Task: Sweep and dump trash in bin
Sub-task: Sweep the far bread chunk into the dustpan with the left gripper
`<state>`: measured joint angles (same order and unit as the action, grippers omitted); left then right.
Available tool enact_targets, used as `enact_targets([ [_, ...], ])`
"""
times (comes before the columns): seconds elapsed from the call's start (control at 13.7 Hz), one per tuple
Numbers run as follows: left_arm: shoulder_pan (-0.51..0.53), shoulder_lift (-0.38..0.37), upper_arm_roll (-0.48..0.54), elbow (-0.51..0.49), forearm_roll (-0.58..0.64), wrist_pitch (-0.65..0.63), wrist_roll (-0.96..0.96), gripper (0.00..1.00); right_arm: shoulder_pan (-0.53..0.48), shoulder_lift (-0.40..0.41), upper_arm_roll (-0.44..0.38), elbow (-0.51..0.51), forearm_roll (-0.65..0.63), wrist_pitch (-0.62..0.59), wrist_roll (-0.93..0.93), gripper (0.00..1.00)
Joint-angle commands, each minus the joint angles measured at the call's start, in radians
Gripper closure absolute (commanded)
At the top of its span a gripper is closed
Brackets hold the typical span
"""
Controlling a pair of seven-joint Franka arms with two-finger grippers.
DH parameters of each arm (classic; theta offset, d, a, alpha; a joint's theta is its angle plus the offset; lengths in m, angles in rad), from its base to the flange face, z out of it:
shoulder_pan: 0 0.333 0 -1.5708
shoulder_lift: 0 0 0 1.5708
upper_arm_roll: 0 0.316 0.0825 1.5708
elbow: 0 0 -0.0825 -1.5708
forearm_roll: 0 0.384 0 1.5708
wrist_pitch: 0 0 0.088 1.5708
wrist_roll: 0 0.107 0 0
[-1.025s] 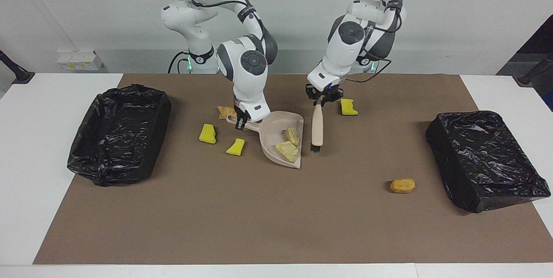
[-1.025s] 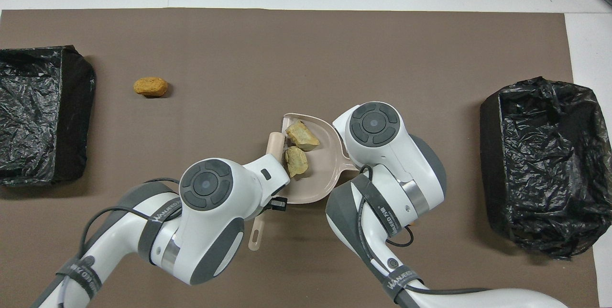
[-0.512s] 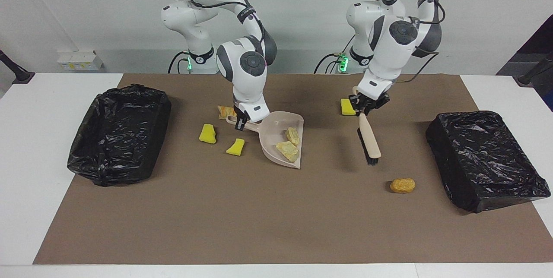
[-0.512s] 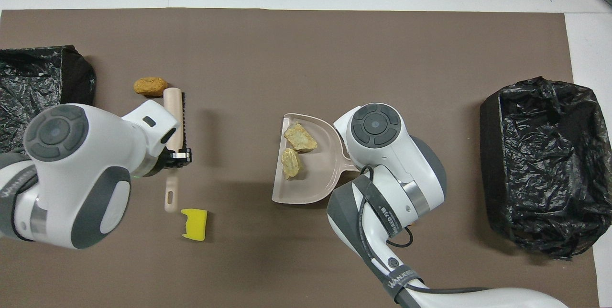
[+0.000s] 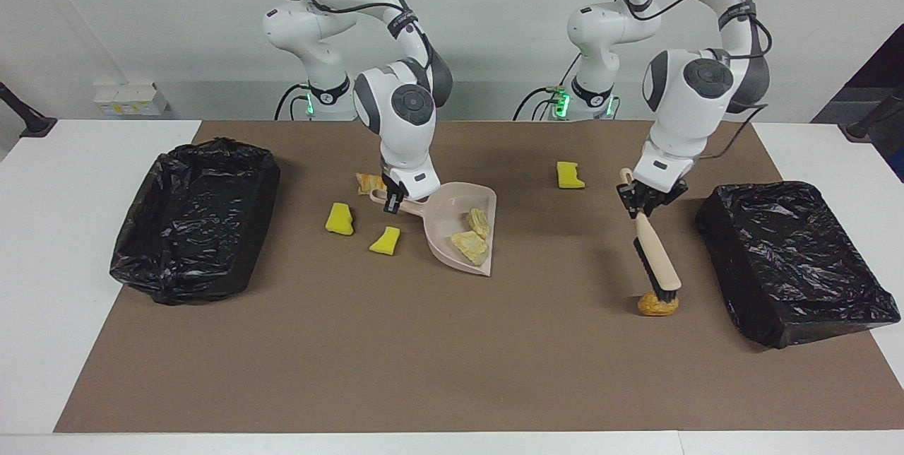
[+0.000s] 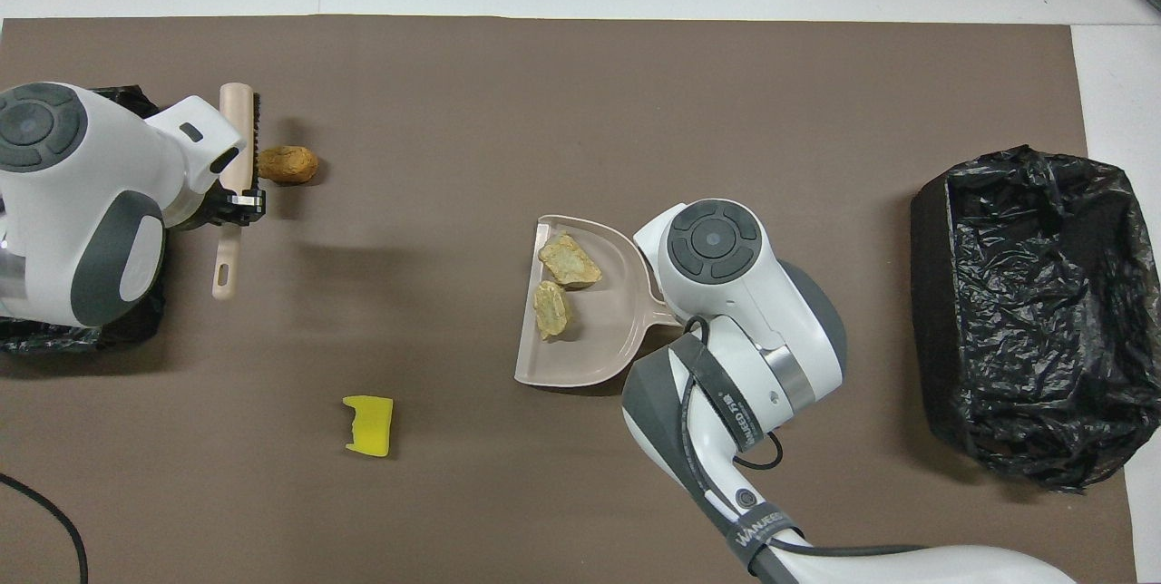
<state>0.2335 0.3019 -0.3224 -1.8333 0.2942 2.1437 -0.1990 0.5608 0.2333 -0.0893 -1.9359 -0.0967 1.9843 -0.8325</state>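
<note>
The left gripper (image 5: 647, 202) has carried the brush (image 5: 657, 261) away from the dustpan (image 5: 459, 225) toward its own end of the table; a second ago the bristles stood just beside the pan's mouth, and now they touch the orange-brown lump (image 5: 658, 304) below the gripper. Its fingers are clenched on the brush handle. The right gripper (image 5: 393, 202) has stayed put, clamped on the dustpan handle, with two tan lumps (image 5: 472, 236) lying in the pan beneath it.

Around the right gripper lie two yellow sponge chunks (image 5: 340, 219) and one orange-brown scrap (image 5: 369, 181), which touches the pan handle. A third yellow chunk (image 5: 569, 175) lies between the two grippers, nearer the left one. That makes seven scraps: three yellow, four tan to orange-brown.

Two black-lined bins stand on the brown mat (image 5: 424, 356): one bin (image 5: 791, 257) just beside the brush, the other bin (image 5: 194, 218) at the right arm's end.
</note>
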Motion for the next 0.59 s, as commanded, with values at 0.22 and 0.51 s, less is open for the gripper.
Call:
enact_targets([
  [0.22,-0.006,0.026,-0.041,-0.036,-0.044,0.022,0.065,1.0,-0.004,-0.02,0.006,-0.031,0.017,0.031,0.032,1.0],
  [0.51,-0.008,0.003,-0.15,-0.073,-0.076,-0.054,0.191,1.0,-0.004,-0.02,0.006,-0.031,0.017,0.031,0.032,1.0],
])
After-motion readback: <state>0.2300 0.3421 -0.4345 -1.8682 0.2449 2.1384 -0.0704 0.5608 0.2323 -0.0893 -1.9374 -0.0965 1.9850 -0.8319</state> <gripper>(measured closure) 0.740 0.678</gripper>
